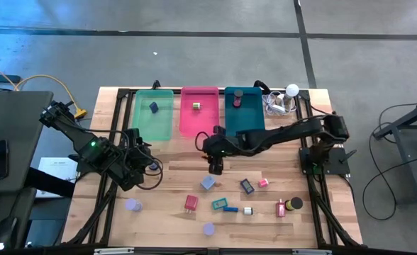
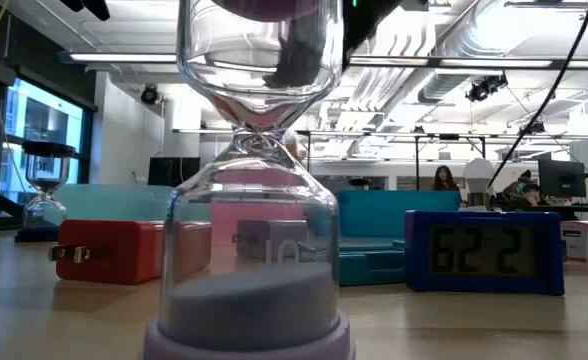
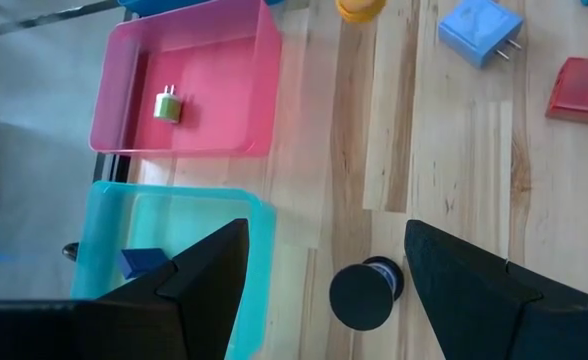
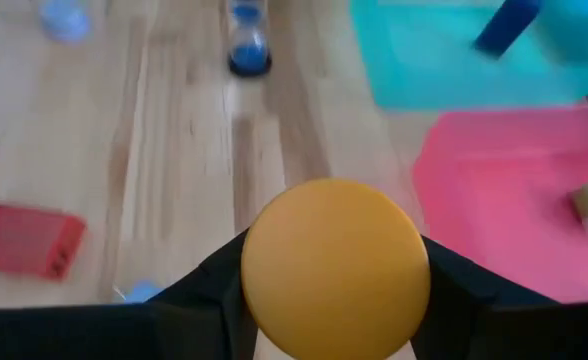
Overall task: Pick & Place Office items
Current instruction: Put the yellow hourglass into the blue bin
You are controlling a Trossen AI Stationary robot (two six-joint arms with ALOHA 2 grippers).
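Observation:
My right gripper [image 1: 215,168] hangs over the table's middle, just near of the pink tray, shut on an orange cylinder [image 4: 334,265]. My left gripper [image 3: 324,275] is open at the table's left, near the green tray. Its fingers hang well above a dark-capped blue hourglass [image 3: 364,295], which stands on the wood, and do not touch it. Other small pieces lie toward the near edge: a red plug block [image 1: 191,204], a blue block [image 1: 208,183], a teal block [image 1: 218,205], a black clock [image 1: 247,186] and lavender hourglasses [image 1: 132,205]. My right gripper pinches the orange cylinder between its two fingers, one on each side of its round body [image 4: 259,270]. The fingers come from above, pointing down. The cylinder's round top faces the wrist camera and hides what is under it, but it is lifted clear of the table.
Three trays stand side by side at the far edge: green [image 1: 141,120] with a blue piece, pink [image 1: 208,117] with a small green plug, teal [image 1: 251,117] with one piece. A white ball with cables [image 1: 291,91] lies beside the teal tray. In the low view a lavender hourglass [image 2: 254,200] stands close.

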